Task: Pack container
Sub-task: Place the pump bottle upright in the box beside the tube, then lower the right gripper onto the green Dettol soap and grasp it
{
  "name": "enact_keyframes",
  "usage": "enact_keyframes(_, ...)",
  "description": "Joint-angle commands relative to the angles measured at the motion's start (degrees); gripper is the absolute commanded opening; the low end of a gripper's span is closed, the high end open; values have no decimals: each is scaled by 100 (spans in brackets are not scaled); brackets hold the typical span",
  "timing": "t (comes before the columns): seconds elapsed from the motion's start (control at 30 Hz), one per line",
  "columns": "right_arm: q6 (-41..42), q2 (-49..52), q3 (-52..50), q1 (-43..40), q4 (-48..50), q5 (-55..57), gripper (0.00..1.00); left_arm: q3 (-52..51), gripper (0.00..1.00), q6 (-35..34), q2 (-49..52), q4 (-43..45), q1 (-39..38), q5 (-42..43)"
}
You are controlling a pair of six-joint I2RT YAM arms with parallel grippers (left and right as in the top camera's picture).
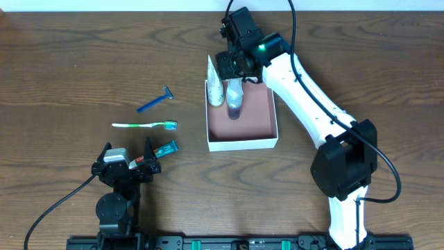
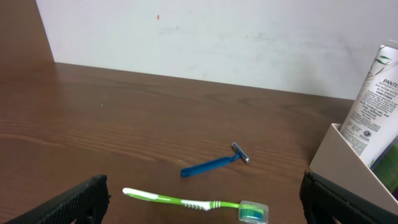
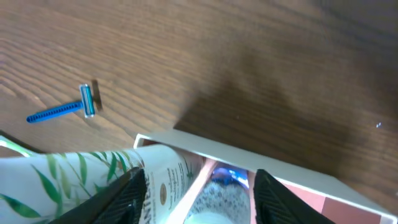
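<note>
The container [image 1: 243,144] is a shallow white box with a pinkish inside, at the table's middle. In it, at the far left corner, a white tube [image 1: 216,85] leans against the wall beside a speckled clear bottle [image 1: 234,101]. My right gripper [image 1: 236,73] hangs over that far end. In the right wrist view its jaws [image 3: 199,180] stand open, wider than the speckled bottle [image 3: 224,199] between them, and the left finger overlaps the white tube [image 3: 74,180]. My left gripper [image 1: 127,151] hovers at the front left, open and holding nothing [image 2: 204,186].
A blue razor [image 1: 156,101] and a green-and-white toothbrush [image 1: 144,126] lie on the wood left of the box, and a small teal-and-red toothpaste tube [image 1: 166,148] lies beside the left gripper. The left wrist view shows the toothbrush [image 2: 193,202], razor [image 2: 214,163] and box wall [image 2: 348,168].
</note>
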Motion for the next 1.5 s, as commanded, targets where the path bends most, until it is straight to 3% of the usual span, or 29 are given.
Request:
enact_keyframes(0.0, -118, -101, 138, -22, 42, 15, 59, -136, 98, 28, -4, -188, 33, -28)
enact_keyframes(0.33, -170, -503, 769, -822, -719, 15, 72, -136, 98, 28, -4, -186, 33, -28)
enact_keyframes(0.5, -251, -876, 1023, -1384, -1856, 17, 75, -136, 98, 28, -4, -188, 33, -26)
enact_keyframes(0.73, -409, -1010, 909, -1987, -3799, 365, 96, -136, 98, 28, -4, -188, 33, -28)
enact_keyframes(0.83, -505, -1010, 662, -2127, -4188, 461, 99, -136, 98, 28, -4, -188, 33, -26)
enact_keyframes(1.13, -1193, -1010, -540, -2546, -4076, 514, 99, -136, 98, 28, -4, -186, 33, -28)
enact_keyframes(1.47, -2400, -1010, -2096, -3265, -2549, 466, 99, -136, 98, 28, -4, -188, 33, -28)
